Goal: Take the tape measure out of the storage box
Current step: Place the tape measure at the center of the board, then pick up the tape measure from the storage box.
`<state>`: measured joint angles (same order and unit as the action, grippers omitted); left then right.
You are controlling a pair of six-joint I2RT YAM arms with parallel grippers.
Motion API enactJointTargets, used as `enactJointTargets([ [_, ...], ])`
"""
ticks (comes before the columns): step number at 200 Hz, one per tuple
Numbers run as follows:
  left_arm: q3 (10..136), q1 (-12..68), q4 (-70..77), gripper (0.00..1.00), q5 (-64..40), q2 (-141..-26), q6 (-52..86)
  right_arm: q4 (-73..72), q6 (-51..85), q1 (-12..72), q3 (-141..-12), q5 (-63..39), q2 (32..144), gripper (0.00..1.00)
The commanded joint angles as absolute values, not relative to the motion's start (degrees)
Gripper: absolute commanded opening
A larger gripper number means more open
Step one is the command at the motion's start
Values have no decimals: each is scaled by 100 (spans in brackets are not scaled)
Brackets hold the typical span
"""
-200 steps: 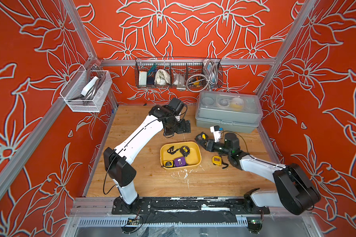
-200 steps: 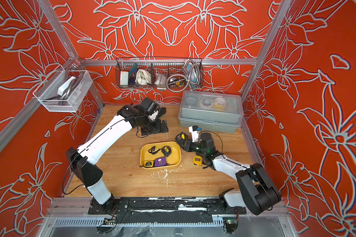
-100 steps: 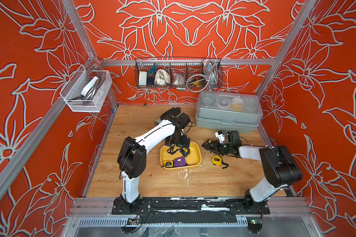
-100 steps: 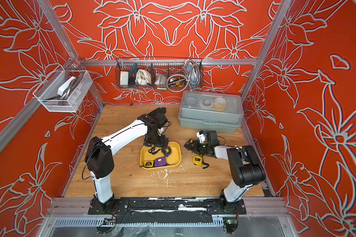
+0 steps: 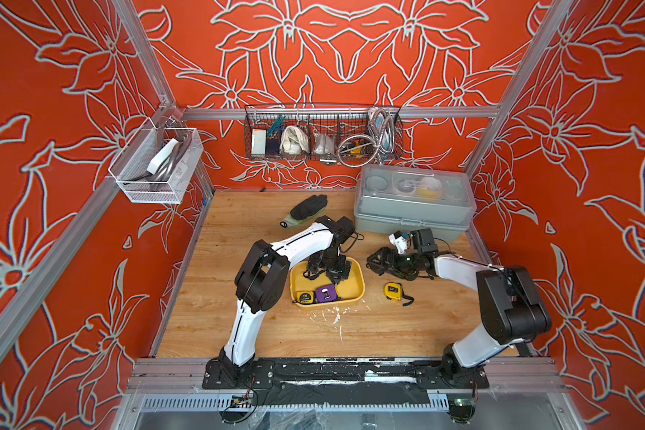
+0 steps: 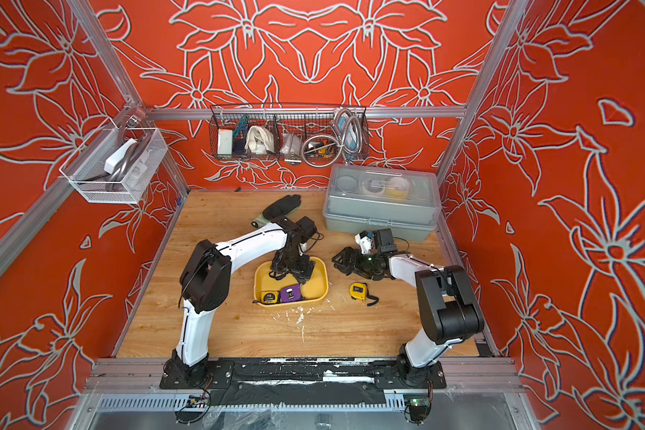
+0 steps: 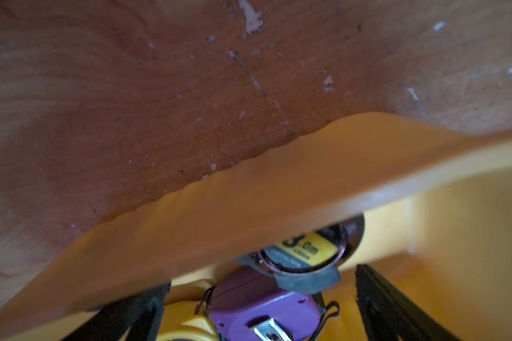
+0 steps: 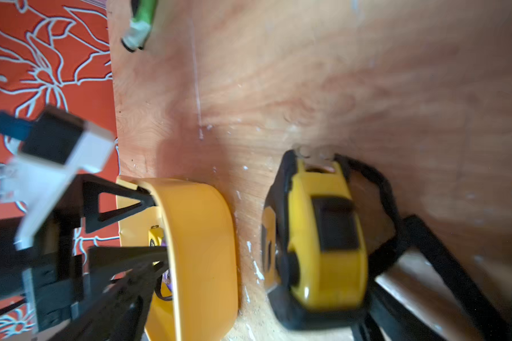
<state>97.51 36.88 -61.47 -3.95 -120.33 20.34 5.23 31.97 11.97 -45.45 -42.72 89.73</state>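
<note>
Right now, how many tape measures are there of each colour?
Yellow tape measures: 4, one at the right gripper's fingers, the loose one on the table, the front one and a half-hidden one in the storage box.
Purple tape measure: 1, in the box.
Total: 5.

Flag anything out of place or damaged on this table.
White flecks scar the wooden table in front of the yellow storage box; a black glove lies loose near the grey case.

Box: yellow. Purple tape in box. Second tape in box: yellow, black. Loose tape beside box: yellow, black. Tabletop: wood grain, white flecks. Walls: red, white flower outlines.
</note>
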Motion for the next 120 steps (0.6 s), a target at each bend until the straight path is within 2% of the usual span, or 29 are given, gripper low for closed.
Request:
enactJointTargets([
  [1, 9926, 3736, -6158, 100, -329, -12098, 1938, 1185, 2808, 1189, -4803, -3845, 8455, 100],
  [46, 10227, 3853, -6231, 100, -404, -12407, 1916, 1853, 2482, 1186, -4910, -3557, 8052, 100],
  [120, 10301, 3937, -6198, 97, -343, -12687, 1884, 1611, 2389, 1188, -4615, -3533, 7874, 100],
])
